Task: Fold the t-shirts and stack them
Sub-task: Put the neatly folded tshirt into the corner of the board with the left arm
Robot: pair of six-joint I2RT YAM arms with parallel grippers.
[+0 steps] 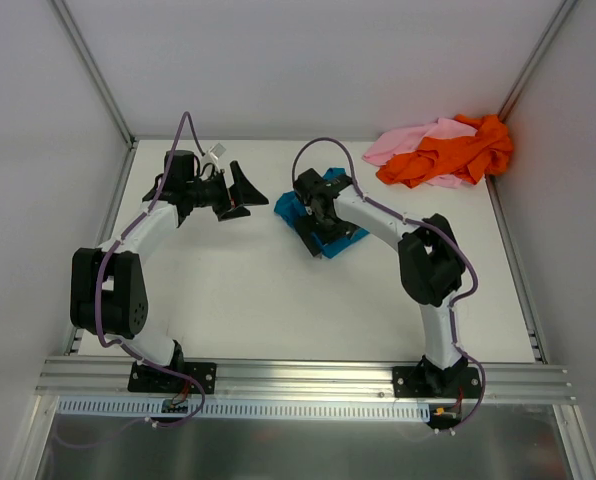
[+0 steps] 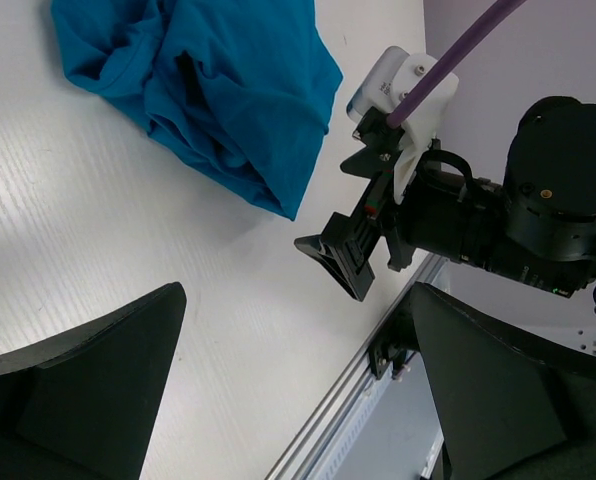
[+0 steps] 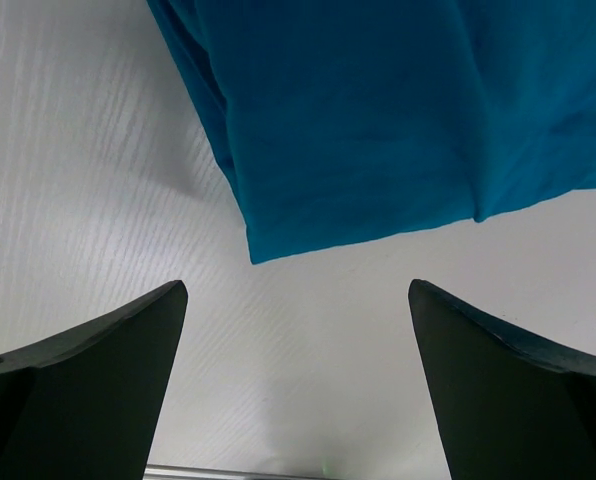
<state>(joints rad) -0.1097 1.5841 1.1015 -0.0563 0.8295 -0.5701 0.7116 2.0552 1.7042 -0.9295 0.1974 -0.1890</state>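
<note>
White tabletop [image 1: 238, 300] is seen under all three garments. The teal-blue cloth t-shirt [image 3: 378, 110] lies bunched just ahead of the right gripper [image 3: 298, 295], whose fingers are spread wide and empty. The left gripper [image 1: 246, 192] is near it, also wide. The bright orange cloth t-shirt [image 1: 448, 155] and the pale pink cloth t-shirt [image 1: 408, 138] are heaped well apart from both grippers. Nothing is stacked, so nearly all work is judged left.

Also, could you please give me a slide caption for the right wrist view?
Right fingers spread open over the table, facing the teal shirt's edge.
</note>
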